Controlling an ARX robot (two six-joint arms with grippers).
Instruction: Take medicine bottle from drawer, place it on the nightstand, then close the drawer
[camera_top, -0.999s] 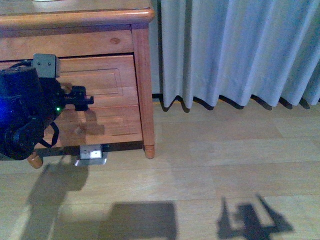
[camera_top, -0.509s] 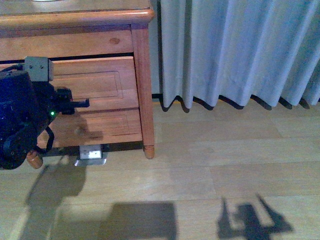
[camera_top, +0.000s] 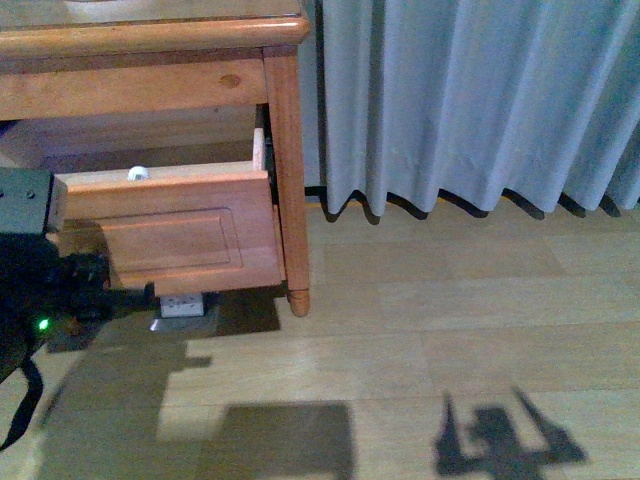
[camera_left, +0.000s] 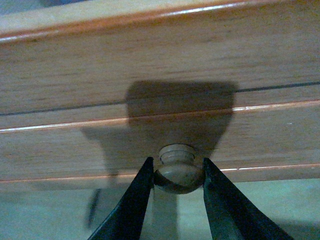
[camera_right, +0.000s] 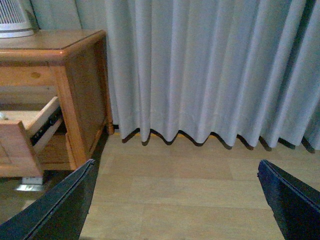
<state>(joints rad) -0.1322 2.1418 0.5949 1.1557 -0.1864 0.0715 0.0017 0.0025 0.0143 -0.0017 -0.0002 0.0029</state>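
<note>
Pulled well out since a second ago, the drawer shows the medicine bottle just behind its front edge. Left fingers clench the knob; right fingers gape, holding nothing. A further tug might topple the bottle.

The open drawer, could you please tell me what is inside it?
Only the white cap of a small bottle shows above the drawer front. The rest of the bottle and part of the drawer floor are hidden behind that front panel.
</note>
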